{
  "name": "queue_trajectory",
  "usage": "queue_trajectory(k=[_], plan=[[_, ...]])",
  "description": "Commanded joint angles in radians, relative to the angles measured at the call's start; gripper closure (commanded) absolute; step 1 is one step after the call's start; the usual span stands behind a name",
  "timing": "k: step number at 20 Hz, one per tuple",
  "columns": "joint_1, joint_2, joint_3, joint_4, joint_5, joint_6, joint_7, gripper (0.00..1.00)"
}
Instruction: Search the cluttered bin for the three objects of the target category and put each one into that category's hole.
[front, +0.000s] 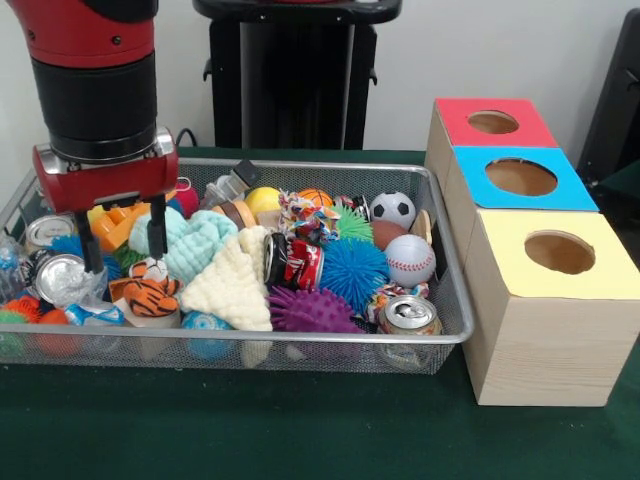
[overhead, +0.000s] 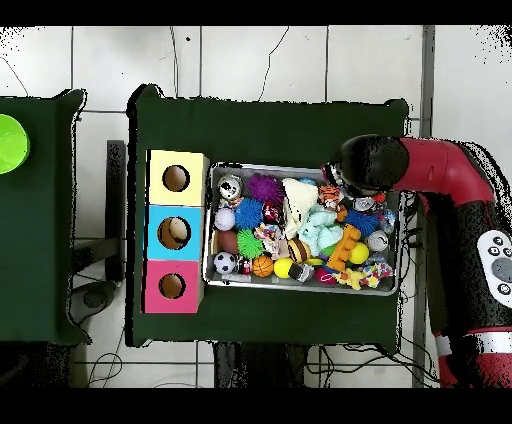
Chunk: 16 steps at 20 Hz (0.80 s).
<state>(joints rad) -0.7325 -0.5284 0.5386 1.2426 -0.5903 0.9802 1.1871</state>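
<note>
The bin (front: 440, 335) sits mid-table, packed full. Just beside it on the front view's right stand three boxes (front: 530, 290) in a row running front to back. Inside, a baseball (front: 410, 260) lies before a soccer ball (front: 393, 209), a can (front: 408, 316) nearest the front corner.

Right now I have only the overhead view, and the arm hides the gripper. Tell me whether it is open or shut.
Observer: The gripper is open and holds nothing.
Operator: Say what sits under it.
Observer: A striped tiger toy lies just below and in front of the tips. I cannot tell whether they touch it.
Operator: Report what is beside the tips.
Observer: A silver can lies tipped in the clutter, its round end towards the front camera, close by the fingertip on that picture's left side.
</note>
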Motion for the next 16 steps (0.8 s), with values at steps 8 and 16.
queue_trajectory(k=[8, 16], plan=[[-0.057, 0.067, 0.062, 0.083, 0.009, -0.030, -0.205, 0.00], [-0.073, 0.110, 0.097, 0.094, 0.063, -0.016, -0.180, 0.00]])
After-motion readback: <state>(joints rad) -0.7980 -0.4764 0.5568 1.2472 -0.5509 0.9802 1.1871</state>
